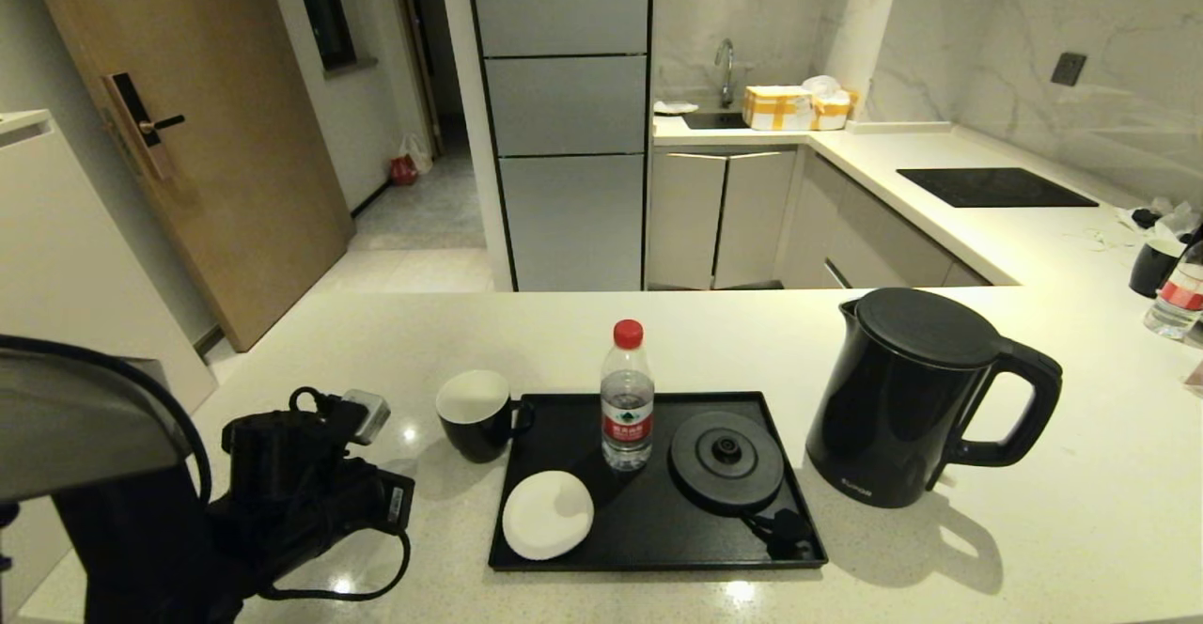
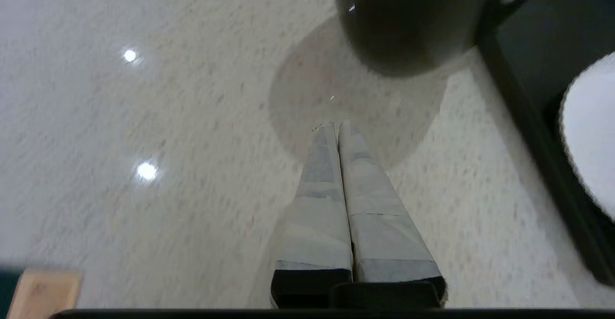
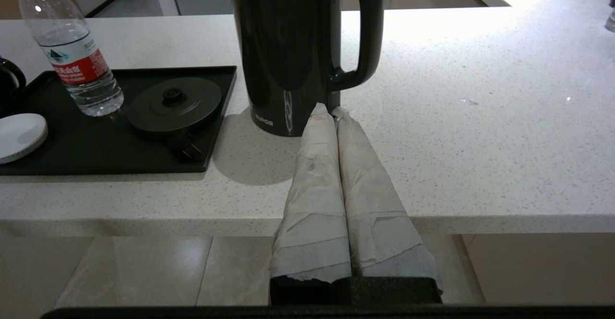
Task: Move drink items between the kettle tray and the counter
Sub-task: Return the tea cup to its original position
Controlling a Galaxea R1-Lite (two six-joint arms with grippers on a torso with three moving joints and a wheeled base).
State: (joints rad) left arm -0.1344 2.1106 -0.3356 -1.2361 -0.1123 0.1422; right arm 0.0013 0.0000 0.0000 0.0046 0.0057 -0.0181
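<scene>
Left gripper [image 2: 336, 127] hung over the off-white speckled stone counter [image 1: 1034, 474], taped fingers pressed together and holding nothing, just short of the black mug with white inside [image 1: 477, 414]. Mug stood on the counter, touching or just beside the glossy black rectangular tray's [image 1: 564, 563] left rim. On the tray: small clear plastic bottle with red cap [image 1: 627, 397], round black kettle base disc [image 1: 726, 460], white round coaster [image 1: 547, 515]. Tall matte black electric kettle with loop handle [image 1: 916, 398] stood on the counter right of the tray. Right gripper [image 3: 330, 110] parked above the counter edge, fingers together, empty.

Judged step: approach to the mug. Next move calls for parting the fingers before closing on the mug's wall or handle.
</scene>
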